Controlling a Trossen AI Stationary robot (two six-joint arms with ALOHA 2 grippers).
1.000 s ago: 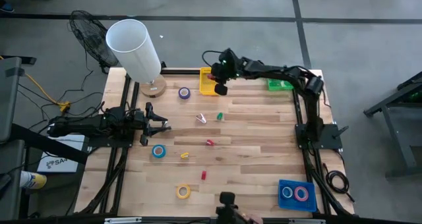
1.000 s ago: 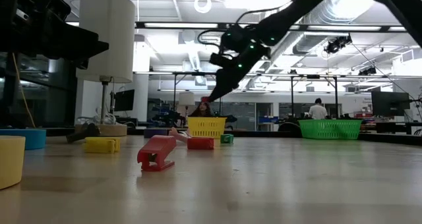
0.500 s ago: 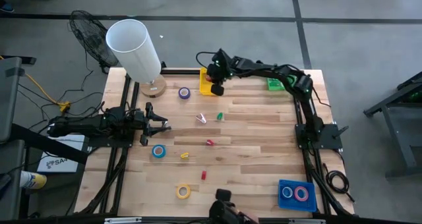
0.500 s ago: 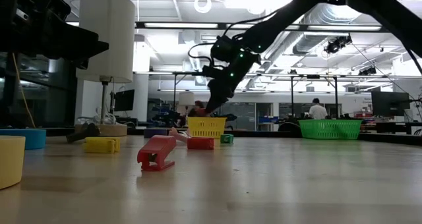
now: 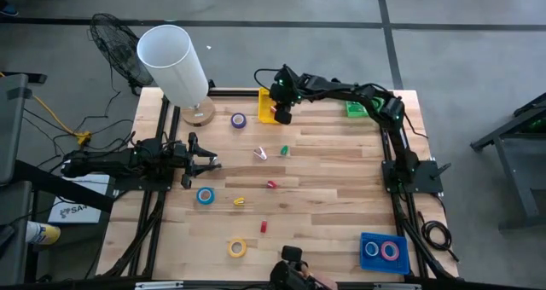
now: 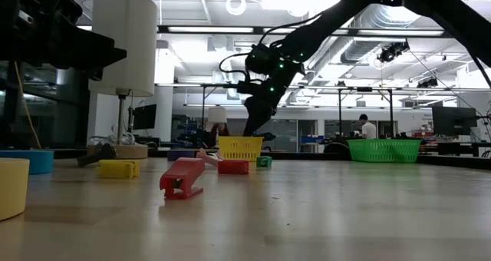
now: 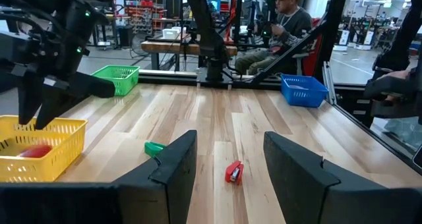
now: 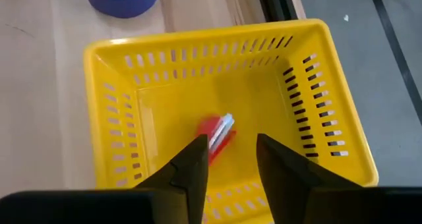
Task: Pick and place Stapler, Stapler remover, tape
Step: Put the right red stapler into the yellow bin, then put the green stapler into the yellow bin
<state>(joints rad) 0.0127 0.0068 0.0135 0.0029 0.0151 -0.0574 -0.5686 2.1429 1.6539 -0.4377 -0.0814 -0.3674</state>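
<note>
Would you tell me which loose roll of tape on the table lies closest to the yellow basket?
The purple roll, just left of the yellow basket; the blue roll and yellow roll lie much farther off.

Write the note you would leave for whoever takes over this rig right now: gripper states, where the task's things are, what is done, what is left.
Right gripper: open above the yellow basket; a red piece lies inside.
Left gripper: open, waiting at the table's left edge.
Done: two tape rolls in the blue basket.
Left on the table: purple roll, blue roll, yellow roll, and several small pieces mid-table.
Green basket: contents unclear.
</note>
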